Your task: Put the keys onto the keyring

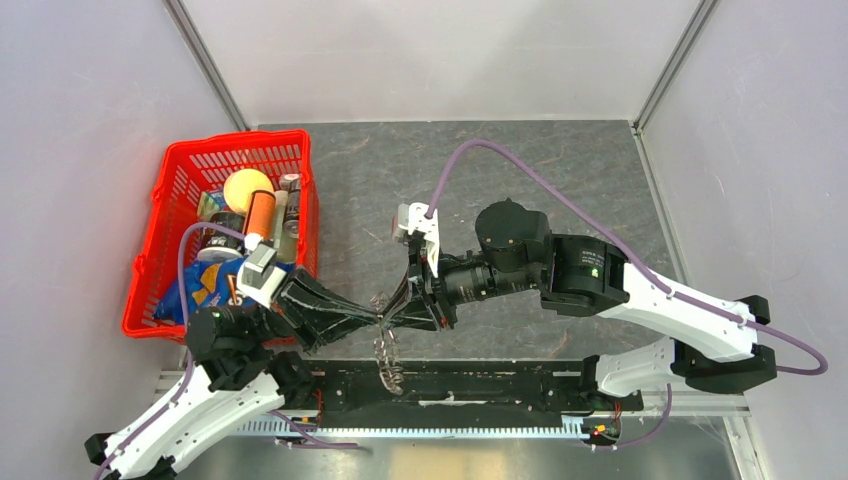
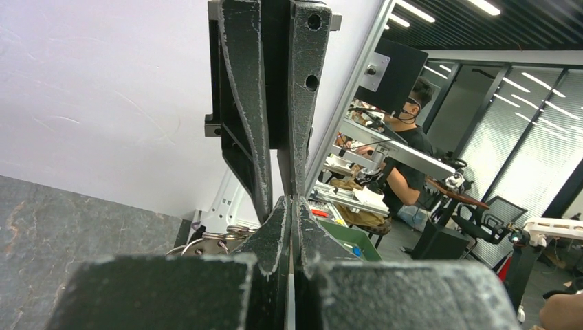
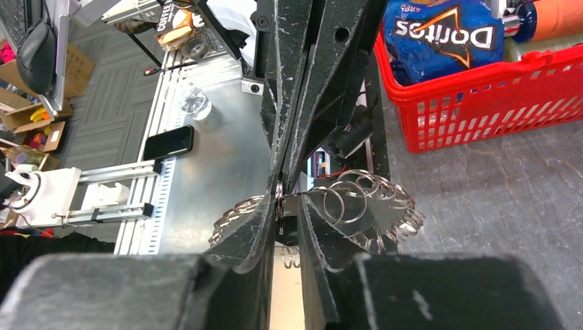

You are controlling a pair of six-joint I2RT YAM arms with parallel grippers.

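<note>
My two grippers meet tip to tip above the table's front middle. The left gripper (image 1: 375, 322) is shut, and its fingers press together in the left wrist view (image 2: 294, 201). The keyring (image 1: 388, 362), a bunch of silver rings and grey keys, hangs below the meeting point. It shows beside the left fingers (image 2: 213, 240) and fans out on both sides in the right wrist view (image 3: 371, 206). The right gripper (image 1: 392, 320) is shut (image 3: 280, 199) on a small dark piece, apparently the key (image 3: 284, 230), which is mostly hidden between its fingers.
A red basket (image 1: 235, 140) stands at the left with a Doritos bag (image 1: 205, 285), a yellow ball (image 1: 248, 186) and bottles. It lies just behind the left arm and also shows in the right wrist view (image 3: 481, 103). A black rail (image 1: 450, 390) runs along the front edge.
</note>
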